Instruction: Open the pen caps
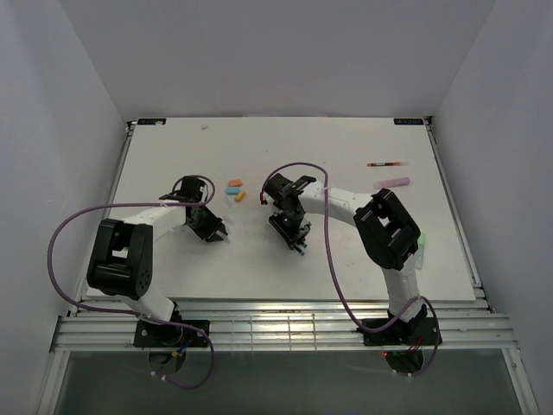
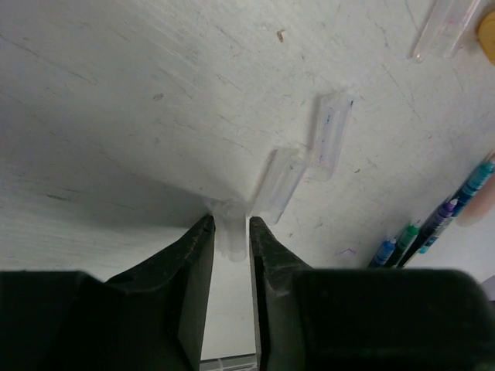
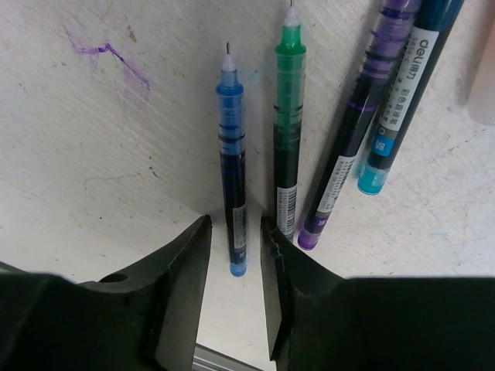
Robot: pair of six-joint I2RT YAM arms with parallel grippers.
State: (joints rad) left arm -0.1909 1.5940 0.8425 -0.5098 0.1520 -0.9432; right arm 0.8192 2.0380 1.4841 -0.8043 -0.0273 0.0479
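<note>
In the left wrist view my left gripper (image 2: 230, 222) is slightly open, with a clear pen cap (image 2: 230, 238) between its fingertips, low over the table. Two more clear caps (image 2: 278, 184) (image 2: 330, 135) lie just beyond it. In the right wrist view my right gripper (image 3: 234, 222) is slightly open and straddles the rear end of an uncapped blue pen (image 3: 230, 139) lying on the table, with a gap on each side. An uncapped green pen (image 3: 288, 116), a purple pen (image 3: 363, 116) and a teal pen (image 3: 406, 85) lie beside it. From above, the left gripper (image 1: 216, 232) and right gripper (image 1: 298, 242) sit mid-table.
Small orange and blue caps (image 1: 235, 189) lie in a cluster behind the grippers. A purple highlighter (image 1: 391, 183) and a thin pen (image 1: 381, 163) lie at the far right. Another clear cap (image 2: 445, 27) lies further off in the left wrist view. The white table (image 1: 346, 277) has raised side walls.
</note>
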